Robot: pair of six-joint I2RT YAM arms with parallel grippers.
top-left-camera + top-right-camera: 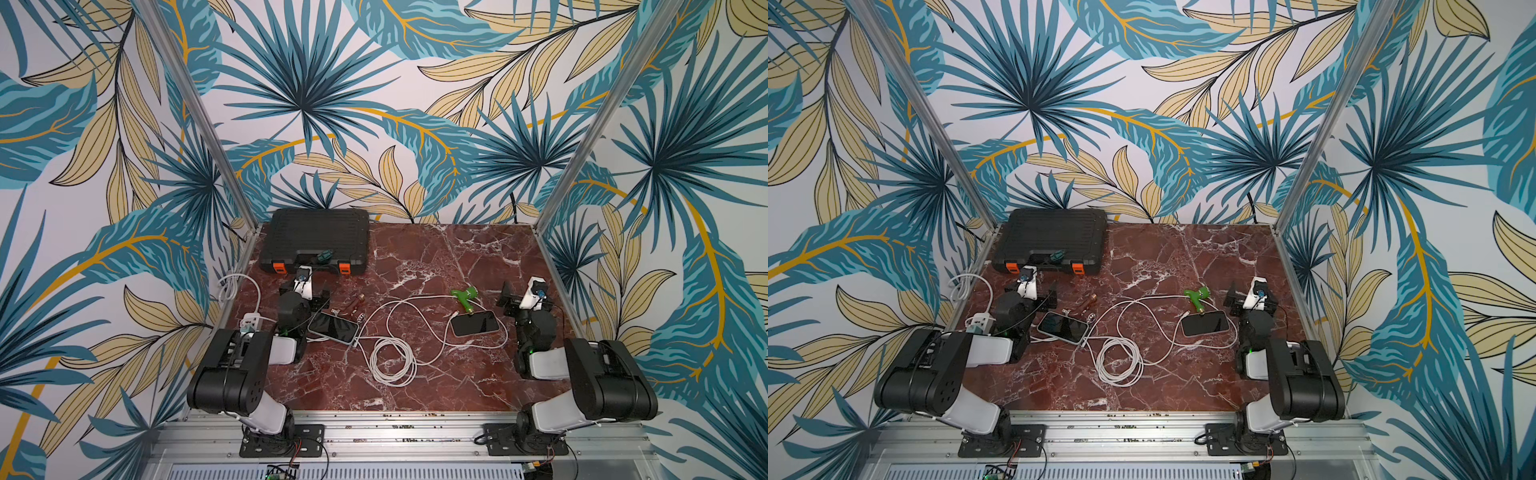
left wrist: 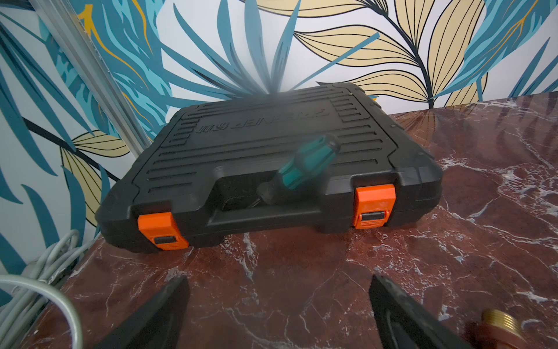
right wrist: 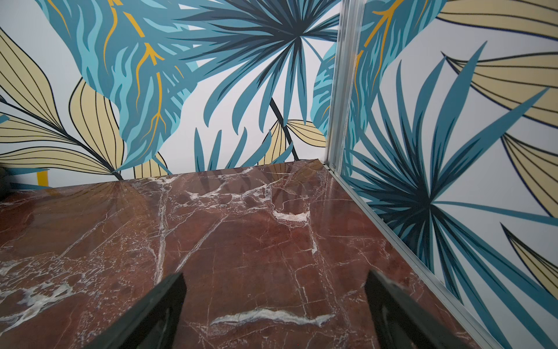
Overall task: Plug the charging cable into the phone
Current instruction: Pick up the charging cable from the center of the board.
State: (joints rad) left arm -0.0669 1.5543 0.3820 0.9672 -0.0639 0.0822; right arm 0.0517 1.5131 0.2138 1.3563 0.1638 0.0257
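Left wrist view shows the left gripper spread wide and holding nothing, low over the marble worktop. It faces a black tool case at the far left corner, with a green-handled screwdriver lying on the lid. The right wrist view shows the right gripper equally wide and empty, aimed at the bare far right corner.

In both top views, 2 phones lie flat on the worktop. A light-cased phone is just beside the left arm, toward the left edge, and a dark phone is near the right arm, toward the right edge. The white charging cable lies between them, coiled loosely toward the near edge, with long loops running to both phones. A connector seems to sit at the light-cased phone's near corner, but whether it is seated cannot be told. A green T-shaped tool lies at the dark phone's far edge, apparently touching it.

With nothing grasped yet, the step in hand is judged to be the reach for the cable's plug end. To do it well, a gripper should pinch the rigid plug housing close behind the tip, not the limp cord, so the tip lines up with the port. The other gripper should pin the phone against sliding on the slick marble, and the loose loops should be kept from snagging.
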